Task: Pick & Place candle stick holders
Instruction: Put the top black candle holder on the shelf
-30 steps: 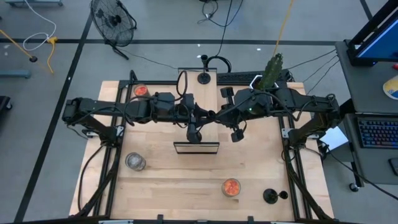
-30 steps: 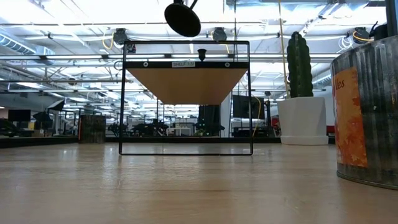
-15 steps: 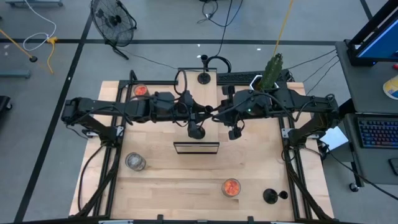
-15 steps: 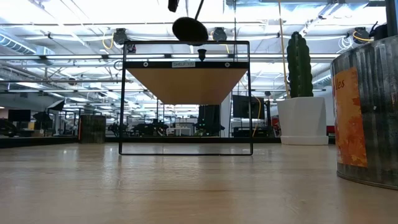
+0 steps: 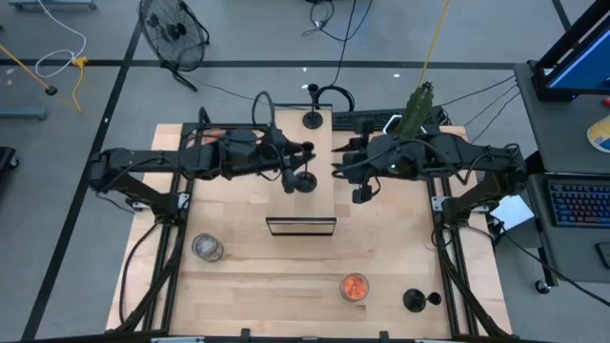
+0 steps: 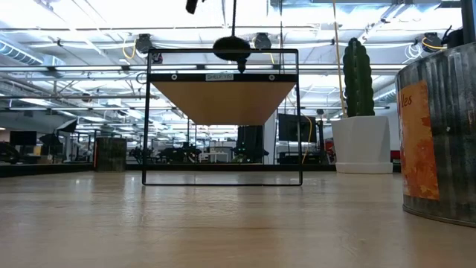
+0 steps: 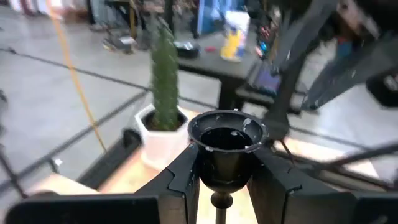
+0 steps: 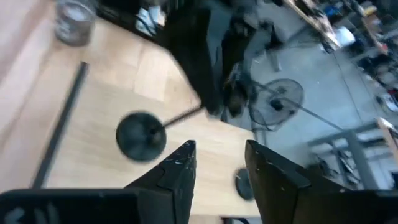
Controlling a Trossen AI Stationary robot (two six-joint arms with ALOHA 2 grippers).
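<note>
My right end effector (image 5: 335,172) has just let go, fingers parted; my left end effector (image 5: 286,178) alone grips the black holder (image 5: 304,183), handover done.

- Pale planked wooden table top (image 5: 286,272): smooth, matt.
- Black candle stick holder (image 7: 227,144): glossy, metallic-looking cup.
- Clear-silvery glass cup (image 5: 207,248): shiny.
- White hexagonal cactus pot (image 7: 163,135): smooth, matt.

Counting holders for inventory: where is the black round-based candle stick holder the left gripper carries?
In the high view, the black candle stick holder hangs centre-table in the left gripper, above the black wire shelf.
</note>
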